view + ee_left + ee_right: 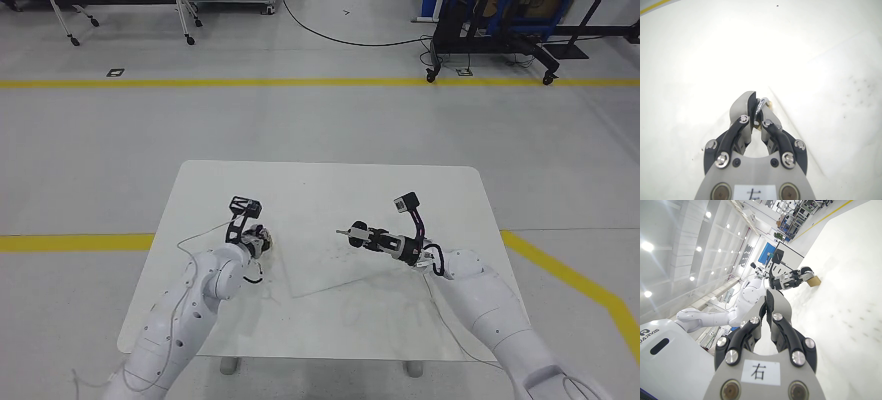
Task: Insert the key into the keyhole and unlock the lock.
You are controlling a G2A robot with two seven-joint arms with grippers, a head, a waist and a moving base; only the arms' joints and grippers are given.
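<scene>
Here we are at the table (330, 190), and the left gripper (759, 103) is clamped tight on the lock (814, 281), its black pads (752, 103) squeezing the silver shackle (761, 103) between them. Bits of the brass body peek out just under the fingers. From across the table you can see that brass block hanging below the fingertips, its lower corner right down at the white surface; whether it actually touches is hard to say. That puts the lock on the left half of the table, about midway between the near and far edges. Over to the right gripper (767, 298), whose two fingers are pressed together with no gap between the ribbed pads. In the top view a thin silver-grey sliver juts from its tips, and that looks like the key (343, 232), pinched flat and hidden from the wrist camera by the fingers themselves. This gripper sits near the table's middle, turned on its side and aimed straight across at the lock. Key and lock are level with each other from above but well apart, with an open stretch of tabletop between them. The key is not yet in the keyhole, and the keyhole itself can't be made out from any angle.
</scene>
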